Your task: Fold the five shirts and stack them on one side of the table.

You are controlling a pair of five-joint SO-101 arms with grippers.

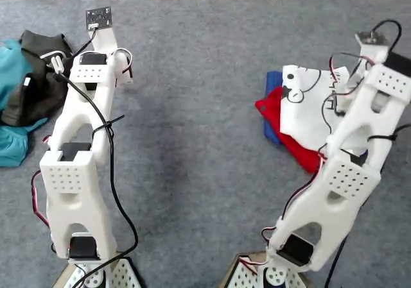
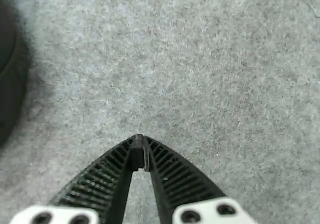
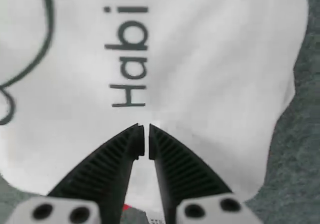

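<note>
Left gripper (image 2: 140, 151), jaws pressed together on nothing, hangs over the bare grey table (image 1: 192, 108). The crumpled teal shirt (image 1: 11, 67) and black shirt (image 1: 38, 83) lie just beside it on its outer side, so this arm is far nearer them. Well apart to the right, the right gripper (image 3: 143, 139), nearly closed, sits over the white shirt (image 1: 305, 111), which tops the red shirt (image 1: 282, 118) and blue shirt (image 1: 275, 81).

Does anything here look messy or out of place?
Yes. The white printed shirt sits crooked over the red shirt and blue shirt, corners poking out. Opposite, the black shirt and teal shirt lie crumpled.
</note>
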